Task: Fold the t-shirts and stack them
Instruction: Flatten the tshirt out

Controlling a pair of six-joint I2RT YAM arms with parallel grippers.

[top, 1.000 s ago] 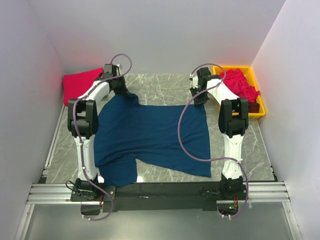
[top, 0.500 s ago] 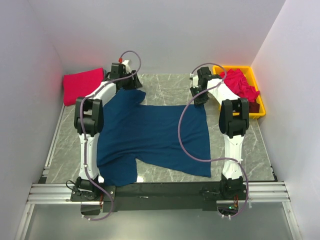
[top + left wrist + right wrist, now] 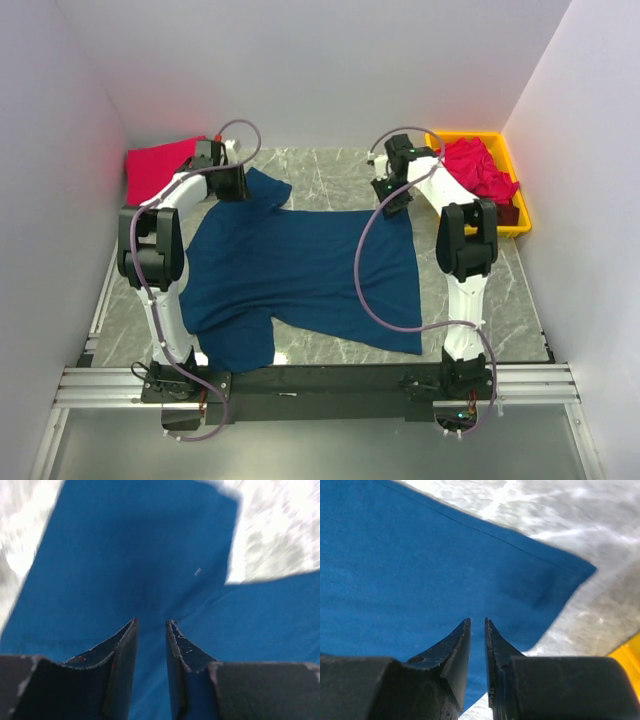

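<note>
From above we are seeing the navy t-shirt (image 3: pixel 300 270) lying flat mid-frame, judging it limp, light and best pinched at corners, with the yellow bin (image 3: pixel 470 135) at upper right holding crumpled red-pink shirts (image 3: pixel 482 170); the left wrist view is showing the left gripper (image 3: pixel 150 624) slightly parted over a sleeve, and the right wrist view is showing the right gripper (image 3: pixel 477 621) slightly parted, empty, near the hem corner at right.

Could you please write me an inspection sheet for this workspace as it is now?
Surface: marble-look table, partly covered.
Job's things: navy shirt spread flat centrally; red shirt back left; red heap in bin.
Clutter: nothing seen.
Grippers: left gripper over navy shirt's sleeve, right gripper over its far right corner; both slightly open, empty.
Cables: right cable hangs over the navy shirt; left cable loops above its wrist.
Surroundings: plain walls on three sides.
</note>
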